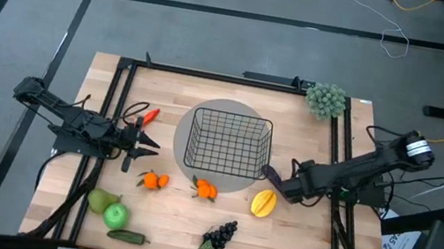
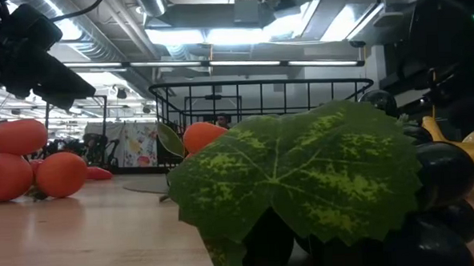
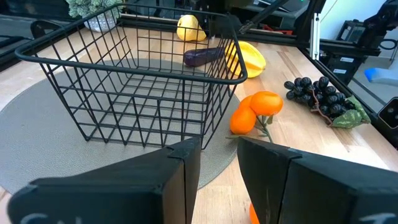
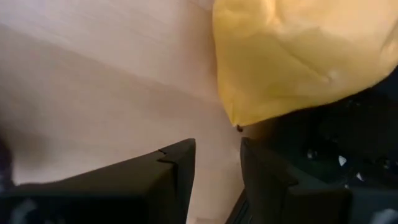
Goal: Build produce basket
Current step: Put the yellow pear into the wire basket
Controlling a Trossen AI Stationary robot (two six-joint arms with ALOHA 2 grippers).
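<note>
The black wire basket (image 1: 229,143) stands empty on a flat grey disc (image 1: 222,178) at mid-table. My left gripper (image 1: 150,144) hovers left of it, open and empty; its fingers (image 3: 180,174) point at the basket (image 3: 137,81). My right gripper (image 1: 276,189) is low at the basket's right near corner, open and empty (image 4: 217,149). It sits between the purple eggplant (image 1: 269,174) and a yellow fruit (image 1: 263,203), which lies just past its fingertips (image 4: 298,56). Two orange clusters (image 1: 154,181) (image 1: 206,190), dark grapes (image 1: 221,234), pear and green apple (image 1: 108,208), cucumber (image 1: 127,235) and red chili pepper lie on the table.
A pale green bushy cluster (image 1: 326,99) sits at the table's far right corner. A black frame rail (image 1: 212,76) runs around the tabletop. A second yellow fruit (image 3: 188,28) shows beyond the basket in the left wrist view. Bare wood lies between the oranges and the near edge.
</note>
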